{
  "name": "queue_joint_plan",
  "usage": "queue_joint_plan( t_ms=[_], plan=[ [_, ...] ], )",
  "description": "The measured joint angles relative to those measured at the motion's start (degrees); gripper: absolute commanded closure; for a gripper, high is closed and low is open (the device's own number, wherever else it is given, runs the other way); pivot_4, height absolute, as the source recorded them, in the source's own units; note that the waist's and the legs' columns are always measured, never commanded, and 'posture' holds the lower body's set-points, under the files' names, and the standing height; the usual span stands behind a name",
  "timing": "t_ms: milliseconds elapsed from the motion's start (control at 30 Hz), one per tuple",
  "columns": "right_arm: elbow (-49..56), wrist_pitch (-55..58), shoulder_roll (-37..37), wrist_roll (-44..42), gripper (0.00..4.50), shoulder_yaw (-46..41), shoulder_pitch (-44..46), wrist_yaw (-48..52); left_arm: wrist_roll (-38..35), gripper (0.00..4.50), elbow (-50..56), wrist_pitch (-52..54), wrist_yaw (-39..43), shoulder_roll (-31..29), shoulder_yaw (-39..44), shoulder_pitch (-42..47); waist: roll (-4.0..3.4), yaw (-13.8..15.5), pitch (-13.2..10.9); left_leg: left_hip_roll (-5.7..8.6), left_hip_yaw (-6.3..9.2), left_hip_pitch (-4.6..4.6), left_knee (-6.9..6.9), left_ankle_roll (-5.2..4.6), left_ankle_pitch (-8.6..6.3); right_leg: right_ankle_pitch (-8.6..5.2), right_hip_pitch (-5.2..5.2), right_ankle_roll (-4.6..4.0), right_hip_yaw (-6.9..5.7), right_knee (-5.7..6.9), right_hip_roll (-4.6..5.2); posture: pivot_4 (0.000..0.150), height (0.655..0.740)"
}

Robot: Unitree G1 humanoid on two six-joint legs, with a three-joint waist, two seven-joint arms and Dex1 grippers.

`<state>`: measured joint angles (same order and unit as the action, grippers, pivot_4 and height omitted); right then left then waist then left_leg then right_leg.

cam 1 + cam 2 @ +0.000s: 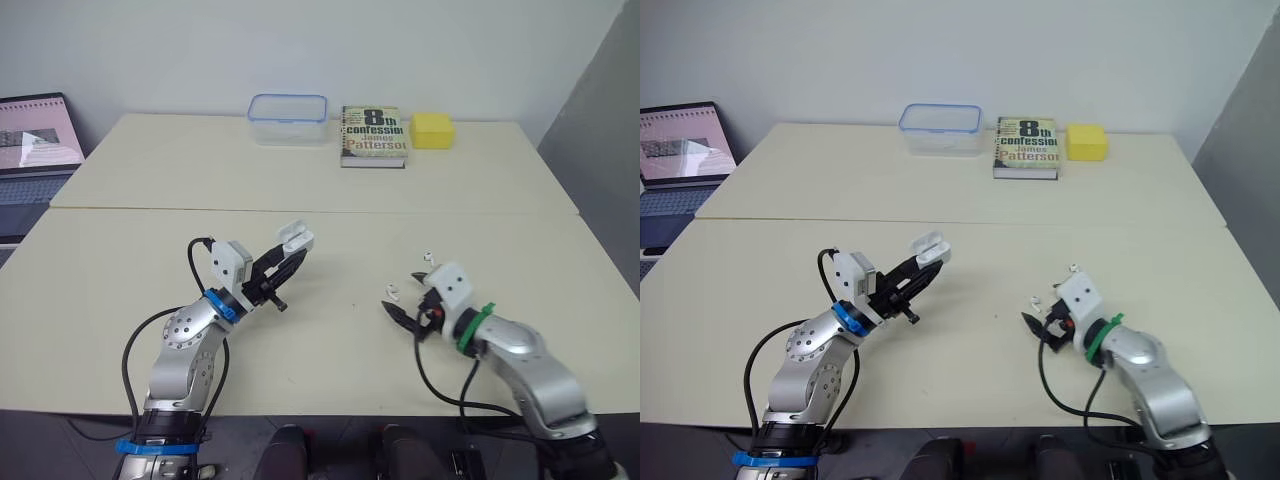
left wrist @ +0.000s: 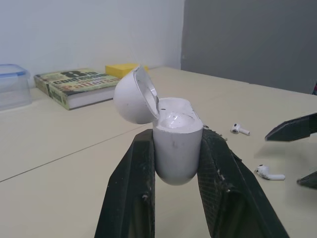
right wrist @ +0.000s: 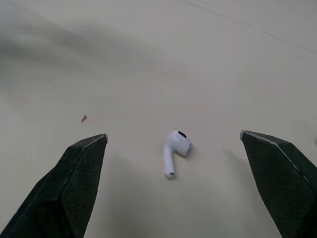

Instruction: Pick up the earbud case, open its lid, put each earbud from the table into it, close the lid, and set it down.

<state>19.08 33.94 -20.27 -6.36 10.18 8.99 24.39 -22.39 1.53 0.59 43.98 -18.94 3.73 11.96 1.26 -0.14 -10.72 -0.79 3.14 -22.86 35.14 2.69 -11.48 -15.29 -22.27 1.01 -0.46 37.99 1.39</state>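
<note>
Head view: my left gripper is clamped on the small glossy white earbud case, lid flipped up, held above the pale beige worktop. My right gripper hangs spread over one white stemmed earbud; its twin lies at one o'clock.

Left wrist view: the black fingers pinch the case's rounded body, so it could pivot or slip.

Right wrist view: the earbud lies flat between the parted fingers, and closing on it may flick it away.

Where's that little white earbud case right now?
The earbud case is on the robot's left in the head view, lid open, clamped in the left pincer above the table.
</note>
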Motion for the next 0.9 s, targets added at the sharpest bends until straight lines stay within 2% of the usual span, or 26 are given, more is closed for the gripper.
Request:
queue_joint_plan(
  t_ms=[167, 267, 600, 767, 900],
  plan=[
    [-4.95, 0.41, 3.8, 1.86, 0.0, 0.29, 1.9, -4.08, 0.25, 3.71, 0.01, 0.0, 0.11, 0.02, -0.06, -0.17, 0.0, -0.02, 0.0, -0.01, 0.01, -0.02, -0.02, 0.0, 0.0, 0.0, -0.01, 0.0, -0.01, -0.02, -0.01, 0.15, 0.74],
    [-4.98, 1.78, 4.66, 1.8, 0.56, 0.26, 2.35, -4.76, 0.34, 3.71, 0.02, 0.0, 0.15, 0.03, -0.13, -0.21, -0.01, -0.02, 0.01, -0.02, 0.01, 0.02, -0.02, -0.01, 0.0, 0.0, 0.0, 0.0, -0.01, 0.01, -0.01, 0.15, 0.74],
    [-1.09, 6.77, 2.66, 1.75, 4.04, 1.28, 2.15, -3.09, 0.85, 3.71, 0.09, 0.12, 0.08, 0.02, -0.79, -0.47, -0.01, 0.03, 0.01, -0.01, 0.03, 0.01, -0.01, -0.01, 0.0, 0.0, 0.01, 0.0, -0.03, 0.01, 0.0, 0.15, 0.74],
    [1.51, 7.86, -5.0, 0.55, 4.09, 1.36, 2.31, 2.79, 0.98, 3.71, 0.23, 0.13, 0.08, 0.02, -1.12, -0.53, -0.01, 0.03, 0.01, 0.02, 0.01, -0.04, -0.01, -0.01, -0.01, 0.0, 0.01, 0.0, -0.02, -0.06, 0.02, 0.15, 0.74],
    [4.1, 4.93, -18.34, -3.68, 4.09, -0.88, 0.82, 16.0, 1.04, 3.71, 0.99, 0.3, 0.03, 0.04, -1.76, -0.74, -0.01, 0.04, 0.0, 0.01, 0.03, -0.04, -0.01, -0.02, -0.01, -0.01, 0.01, 0.01, -0.06, -0.09, 0.01, 0.15, 0.74]
  ],
)
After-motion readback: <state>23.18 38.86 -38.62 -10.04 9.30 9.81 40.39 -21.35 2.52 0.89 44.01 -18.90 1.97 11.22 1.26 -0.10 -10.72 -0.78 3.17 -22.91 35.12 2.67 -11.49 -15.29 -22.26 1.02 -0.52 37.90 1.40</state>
